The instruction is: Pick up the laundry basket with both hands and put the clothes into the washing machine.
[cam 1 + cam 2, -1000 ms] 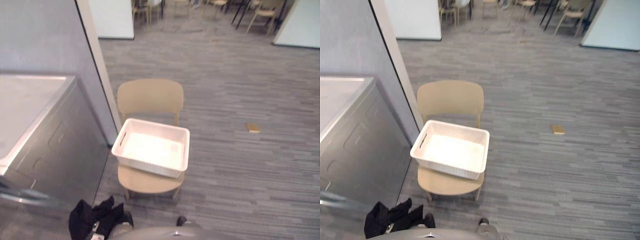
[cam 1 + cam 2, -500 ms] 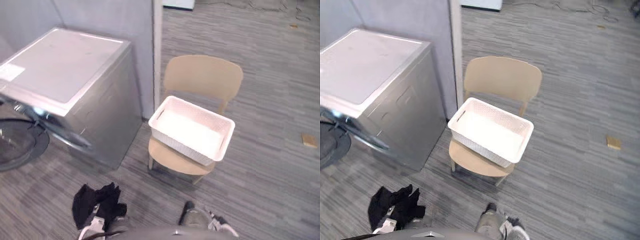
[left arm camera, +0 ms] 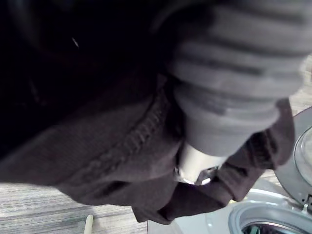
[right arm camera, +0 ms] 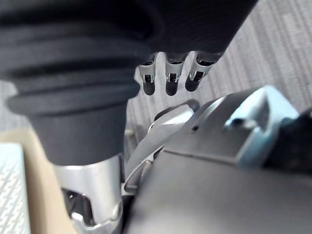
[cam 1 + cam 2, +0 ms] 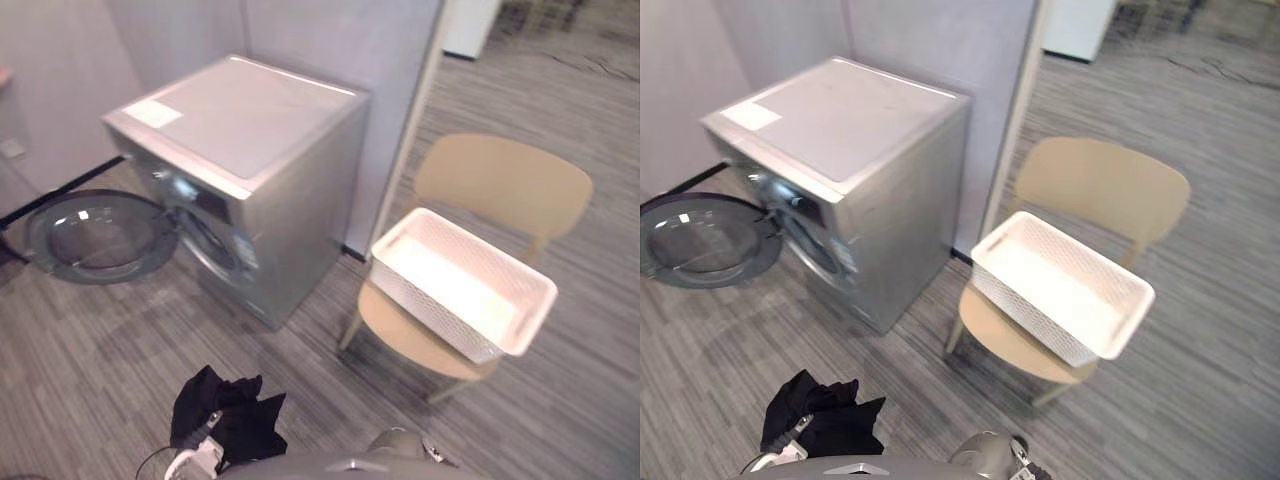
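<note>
Dark clothes at my left robot hand, washer door open

My left robot hand is buried in the dark clothes, in front of the washing machine near its open door; its fingers are nearly shut, gripping them. I judge it best to bring the bundle low, square to the drum, and push well in before releasing. My right robot hand hangs slack, holding nothing. The laundry basket sits on a chair beside the machine, looking empty.

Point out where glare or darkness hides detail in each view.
Left eye view: the basket floor glares white, its weave lost. Right eye view: the washing machine top carries a pale sheen. Left wrist view: dark clothes against the lens leave it mostly black. Right wrist view: the right hand has a dim cover and lit fingers.
</note>
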Motion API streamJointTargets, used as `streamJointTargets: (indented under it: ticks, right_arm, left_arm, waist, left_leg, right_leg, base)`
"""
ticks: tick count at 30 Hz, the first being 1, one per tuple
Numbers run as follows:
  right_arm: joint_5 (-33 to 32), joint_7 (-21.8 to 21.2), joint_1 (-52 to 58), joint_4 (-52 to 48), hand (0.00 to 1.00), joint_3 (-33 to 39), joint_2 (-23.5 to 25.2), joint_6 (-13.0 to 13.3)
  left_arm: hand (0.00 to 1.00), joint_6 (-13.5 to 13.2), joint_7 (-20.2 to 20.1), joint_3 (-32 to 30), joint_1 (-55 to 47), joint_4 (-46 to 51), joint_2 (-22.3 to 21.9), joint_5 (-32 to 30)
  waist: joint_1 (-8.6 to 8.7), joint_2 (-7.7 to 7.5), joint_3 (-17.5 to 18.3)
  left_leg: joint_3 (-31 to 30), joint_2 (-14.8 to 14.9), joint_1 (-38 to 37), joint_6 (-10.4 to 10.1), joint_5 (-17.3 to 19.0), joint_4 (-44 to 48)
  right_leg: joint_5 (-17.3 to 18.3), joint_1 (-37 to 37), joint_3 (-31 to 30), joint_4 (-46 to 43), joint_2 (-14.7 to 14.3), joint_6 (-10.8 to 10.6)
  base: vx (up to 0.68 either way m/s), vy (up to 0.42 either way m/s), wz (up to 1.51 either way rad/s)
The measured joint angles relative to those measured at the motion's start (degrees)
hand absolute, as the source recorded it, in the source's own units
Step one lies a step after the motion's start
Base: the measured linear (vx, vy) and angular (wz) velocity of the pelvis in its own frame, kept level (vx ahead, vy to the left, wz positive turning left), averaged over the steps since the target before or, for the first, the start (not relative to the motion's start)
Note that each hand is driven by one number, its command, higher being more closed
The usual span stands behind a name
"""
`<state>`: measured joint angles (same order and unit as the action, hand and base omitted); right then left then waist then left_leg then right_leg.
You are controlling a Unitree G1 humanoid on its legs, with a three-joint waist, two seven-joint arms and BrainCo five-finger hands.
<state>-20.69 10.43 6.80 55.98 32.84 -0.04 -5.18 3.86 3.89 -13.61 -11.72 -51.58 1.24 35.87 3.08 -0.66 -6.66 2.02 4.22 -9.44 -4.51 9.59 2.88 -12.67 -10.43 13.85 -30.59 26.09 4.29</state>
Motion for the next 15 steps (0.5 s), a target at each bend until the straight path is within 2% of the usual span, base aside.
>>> streamJointTargets:
  ticks: [1,2,4,5,6,7,8,10,11,12,13,14,15]
  right_arm:
    - [-0.1,0.1,-0.2,-0.8,0.0,0.0,0.6,0.0]
    - [-0.6,-0.1,0.0,-1.8,0.0,-0.3,2.3,0.1]
    - [-2.0,-0.2,0.9,-3.8,0.0,-1.0,4.2,0.4]
    - [-2.5,-0.5,1.1,-4.9,0.0,-1.3,4.6,0.9]
    - [-2.7,-0.6,1.4,-5.7,0.0,-0.9,4.5,1.1]
    - [-3.3,-0.8,1.8,-6.3,0.0,-0.8,4.5,1.1]
    - [-3.5,-1.6,1.8,-6.5,0.0,-1.2,4.5,1.1]
    - [-3.7,-1.6,3.2,-6.8,0.0,-1.0,4.5,1.1]
    - [-3.7,-1.6,4.6,-6.7,0.0,-1.1,4.7,1.0]
    - [-3.7,-1.6,5.1,-6.6,0.0,-1.0,4.7,0.9]
    - [-3.7,-1.6,6.6,-7.6,0.0,-0.4,3.8,0.9]
    - [-3.6,-1.6,7.1,-8.1,0.0,-0.4,3.7,1.1]
    - [-3.9,-1.5,6.8,-8.2,0.0,0.2,3.8,1.1]
  left_arm:
    - [1.0,-0.1,-0.1,-0.6,-0.4,-0.4,0.6,-0.2]
    - [1.0,0.1,-0.1,-2.2,-1.1,-1.0,1.8,-0.4]
    - [1.0,0.6,-0.4,-3.2,-1.0,-0.7,2.1,-1.2]
    - [1.0,0.7,-0.5,-3.9,-0.3,0.0,1.6,-1.9]
    - [1.0,0.8,-0.5,-3.8,-0.2,0.5,1.4,-2.4]
    - [1.0,0.8,-0.4,-3.8,0.7,0.5,1.5,-2.5]
    - [1.0,0.9,-0.4,-3.7,2.8,0.5,1.4,-2.7]
    - [1.0,1.0,-0.5,-3.5,6.9,0.4,-0.4,-3.3]
    - [1.0,1.0,-0.6,-3.0,8.6,0.6,-2.0,-3.5]
    - [1.0,1.0,-0.7,-2.6,8.7,0.9,-2.5,-3.5]
    - [1.0,1.2,-1.0,-0.5,8.4,1.8,-5.3,-3.5]
    - [1.0,1.6,-1.4,2.0,7.8,2.1,-5.6,-3.5]
    - [1.0,1.8,-1.6,2.9,7.5,2.4,-5.6,-3.5]
  waist:
    - [-0.19,0.12,0.2]
    - [-0.34,-1.27,0.0]
    - [-1.5,-3.27,-0.2]
    - [-1.55,-3.55,-1.2]
    - [-1.56,-3.31,-1.7]
    - [-1.45,-2.94,-1.6]
    - [-1.32,-2.77,-1.7]
    - [-0.92,-3.02,-1.7]
    - [-0.08,-3.19,-1.6]
    - [0.55,-3.62,-1.3]
    - [0.96,-0.38,-0.4]
    - [0.95,1.51,0.1]
    - [1.22,2.46,0.1]
  left_leg:
    - [-0.7,1.1,-0.2,0.0,0.1,0.1]
    - [-1.3,2.5,-0.2,-0.8,0.7,0.3]
    - [-0.4,2.8,0.0,-0.3,0.7,0.4]
    - [-0.7,2.5,0.3,0.0,0.6,1.6]
    - [-1.6,2.6,0.3,-0.3,1.3,2.2]
    - [-2.3,4.2,0.5,-0.9,2.6,3.5]
    - [-3.2,5.1,1.3,-1.6,3.7,4.6]
    - [-5.7,4.5,2.3,-1.8,4.5,5.0]
    - [-8.0,3.3,2.4,-1.9,5.3,5.2]
    - [-9.0,2.6,2.2,-2.2,5.7,5.4]
    - [-9.2,4.3,1.8,-3.5,7.9,10.2]
    - [-7.6,5.5,4.3,-4.2,9.8,17.3]
    - [-6.8,6.3,6.5,-5.2,10.5,23.3]
  right_leg:
    - [3.3,-0.8,-3.4,-2.9,-2.8,-1.9]
    - [7.8,-1.7,-5.6,-6.6,-9.5,-3.7]
    - [5.7,-2.3,-6.8,-8.7,-10.1,-3.8]
    - [1.9,-5.3,-6.9,-14.1,-9.1,-3.6]
    - [3.1,-7.4,-7.3,-17.0,-9.2,-4.8]
    - [12.8,-9.4,-6.4,-19.2,-12.3,-7.4]
    - [18.4,-9.8,-6.0,-16.6,-16.7,-7.7]
    - [21.7,-9.0,-7.4,-8.2,-21.7,-9.3]
    - [22.5,-6.5,-8.5,-1.8,-22.9,-7.9]
    - [23.1,-5.1,-8.7,0.8,-22.7,-7.5]
    - [26.8,-2.8,-6.1,0.6,-24.1,-5.4]
    - [27.7,-1.4,-5.1,1.0,-25.2,-5.0]
    - [28.1,0.0,-4.6,1.5,-25.9,-4.9]
  base:
    - [0.04,-0.049,0.53]
    - [0.07,-0.078,0.37]
    - [0.07,-0.027,0.25]
    - [0.05,-0.009,0.14]
    - [0.06,-0.055,0.14]
    - [0.07,-0.09,0.15]
    - [0.09,-0.108,0.26]
    - [0.19,-0.245,0.75]
    - [0.25,-0.318,1.02]
    - [0.34,-0.292,1.13]
    - [0.32,-0.207,0.73]
    - [0.36,-0.177,0.59]
    - [0.33,-0.144,0.3]
